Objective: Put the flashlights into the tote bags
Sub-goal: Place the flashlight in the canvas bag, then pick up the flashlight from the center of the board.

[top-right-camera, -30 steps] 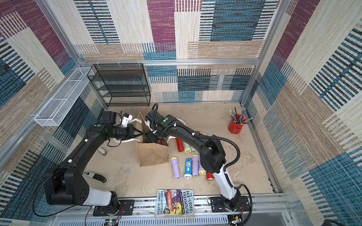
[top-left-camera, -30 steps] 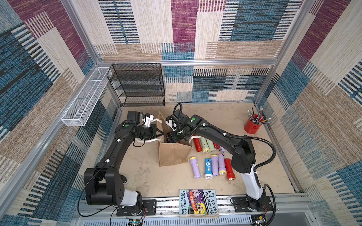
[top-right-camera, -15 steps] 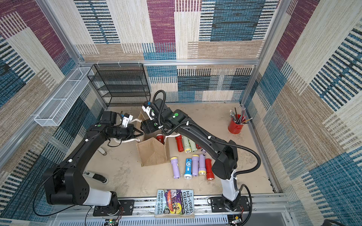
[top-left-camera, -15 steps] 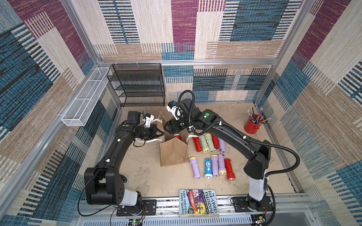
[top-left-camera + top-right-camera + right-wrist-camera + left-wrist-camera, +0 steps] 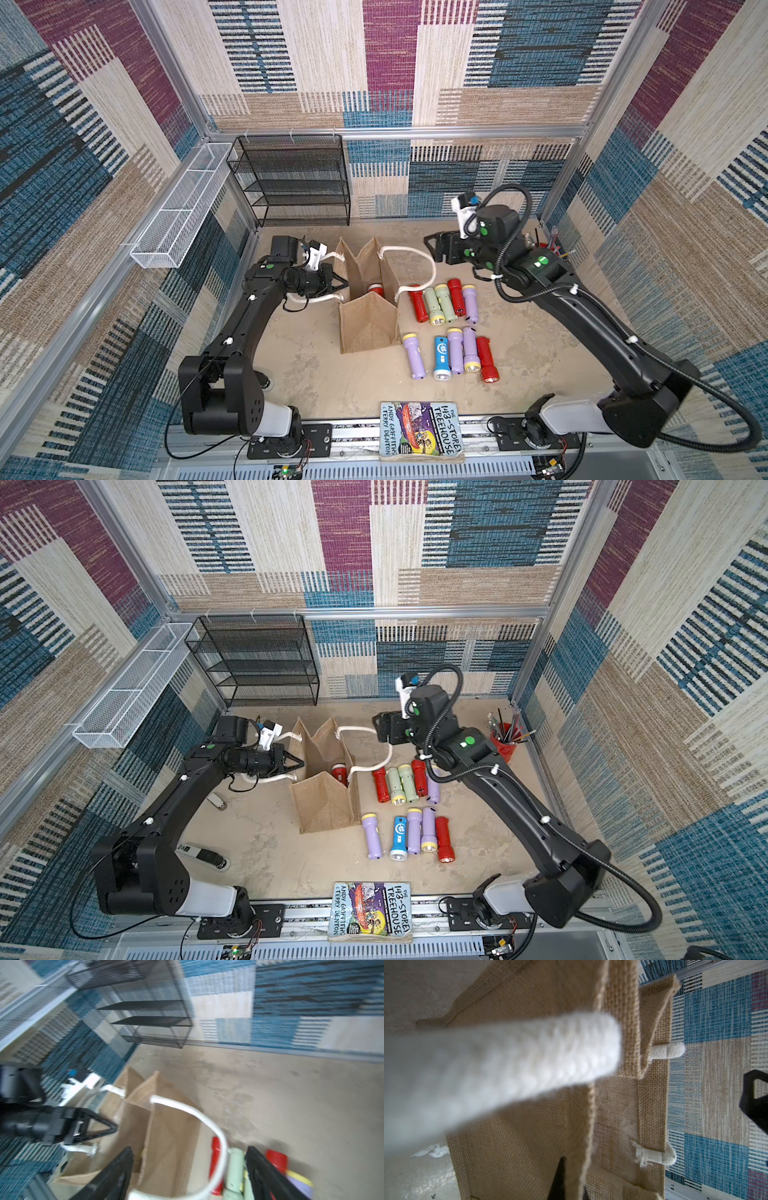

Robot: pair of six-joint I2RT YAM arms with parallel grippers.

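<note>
1 red flashlight (image 5: 375,288) already lies inside the tote bag (image 5: 365,328), whose rim the left tool (image 5: 341,284) pinches, while 10 flashlights (image 5: 441,353) lie in 2 rows on the tabletop (image 5: 311,374) beside it and the right tool (image 5: 430,249) hovers spread and empty.

Left of centre: tan burlap tote bag (image 5: 368,328) stands upright on the surface (image 5: 324,374), mouth up. Inside it: one red plastic flashlight (image 5: 375,288). Right of the bag, two rows of flashlights lie on the surface, five each: far row (image 5: 432,305) just beside the bag's right white rope handle (image 5: 428,266), near row (image 5: 442,357) in front of it, apart.

Far left: black wire-mesh shelf rack (image 5: 291,183), against the back wall. Left of the rack, on the left wall: white wire-mesh basket (image 5: 178,216). Far right corner: red cup of pencils (image 5: 505,746). Near edge, centre: paperback book (image 5: 419,430).

The left tool (image 5: 338,284) is left of the bag, pinching its left rim. The right tool (image 5: 431,249) is above the surface, behind the far row, jaws apart, nothing between.
</note>
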